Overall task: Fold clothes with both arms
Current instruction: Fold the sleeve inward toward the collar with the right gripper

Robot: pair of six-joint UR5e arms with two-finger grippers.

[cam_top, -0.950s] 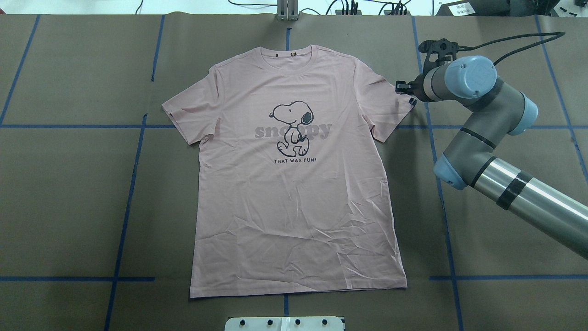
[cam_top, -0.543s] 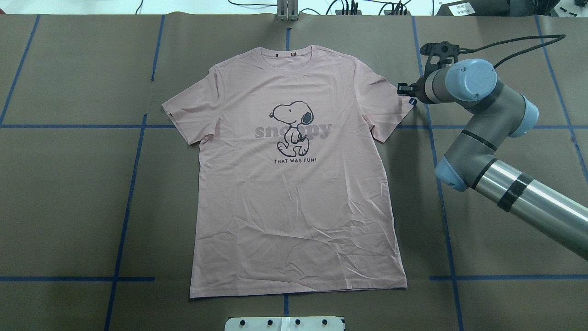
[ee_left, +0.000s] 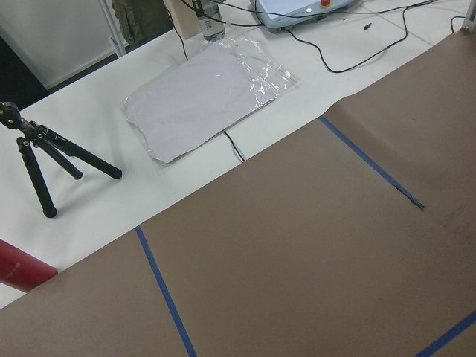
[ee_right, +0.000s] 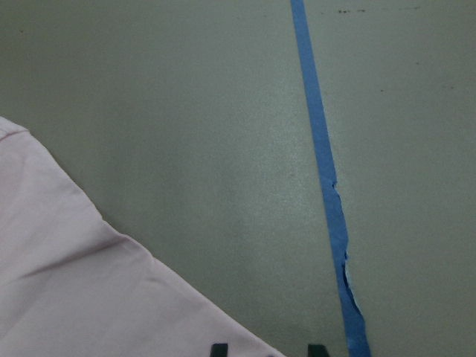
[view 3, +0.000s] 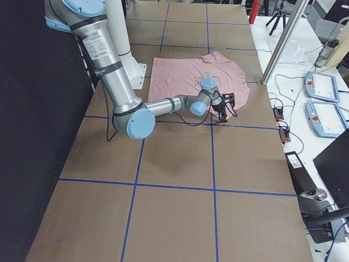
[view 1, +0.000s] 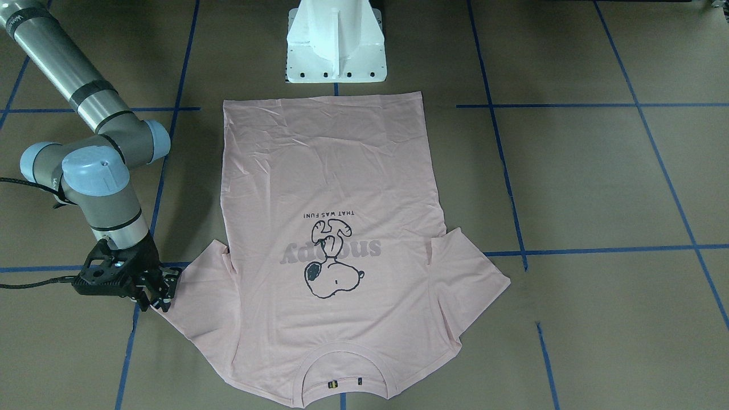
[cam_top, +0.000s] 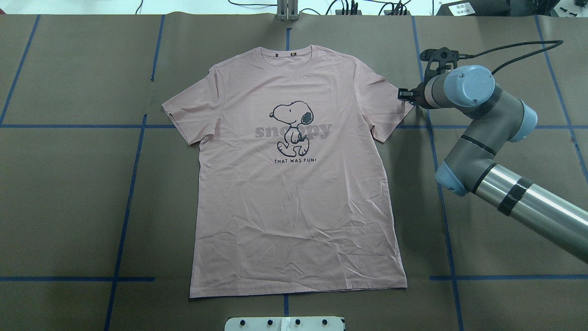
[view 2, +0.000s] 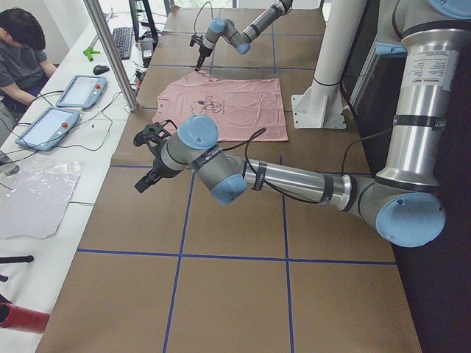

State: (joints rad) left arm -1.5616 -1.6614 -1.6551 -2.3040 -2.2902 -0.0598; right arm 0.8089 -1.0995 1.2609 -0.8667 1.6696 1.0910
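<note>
- The pale pink T-shirt [cam_top: 294, 184] lies flat and print-up in the middle of the brown surface [cam_top: 69, 207], with its collar at the far side from the robot's base.
- The right tool [view 1: 161, 295] sits low at the tip of the sleeve [cam_top: 390, 108] on the robot's right. Its fingers stand apart, one over the sleeve's edge, clamped on nothing.
- The left tool [view 2: 146, 180] hovers over bare surface, well apart from the shirt; I cannot tell how far open it is.
</note>
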